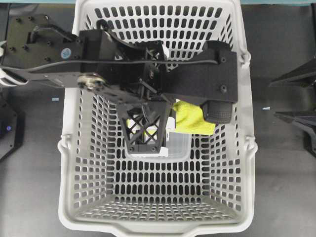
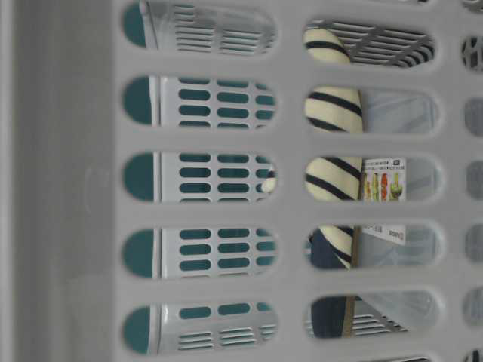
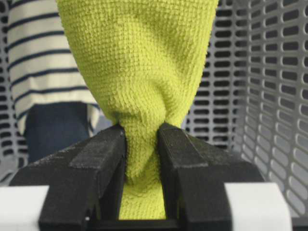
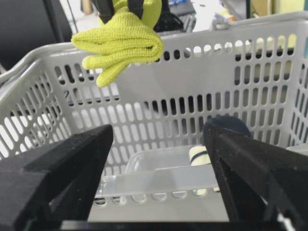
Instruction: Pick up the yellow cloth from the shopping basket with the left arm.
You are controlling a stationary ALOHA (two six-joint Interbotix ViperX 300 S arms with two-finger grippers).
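Observation:
My left gripper (image 3: 142, 139) is shut on the yellow cloth (image 3: 139, 62), which bunches between the black fingers (image 3: 96, 159) and fans out beyond them. In the right wrist view the yellow cloth (image 4: 120, 43) dangles folded from the left gripper (image 4: 123, 7), high in the shopping basket (image 4: 269, 21) near rim level and clear of what lies on the floor. From overhead the left arm (image 1: 197, 74) stretches across the shopping basket (image 1: 66, 148), and a corner of the yellow cloth (image 1: 193, 118) shows under it. My right gripper (image 4: 159, 144) is open and empty, outside the basket's right wall (image 1: 273, 99).
A cream-and-navy striped slipper (image 3: 43, 57) lies on the basket floor beside the cloth; it also shows through the wall slots (image 2: 332, 173). A clear plastic container (image 4: 159, 168) lies on the floor too (image 1: 180, 145). Perforated walls (image 3: 274, 96) stand close on the right.

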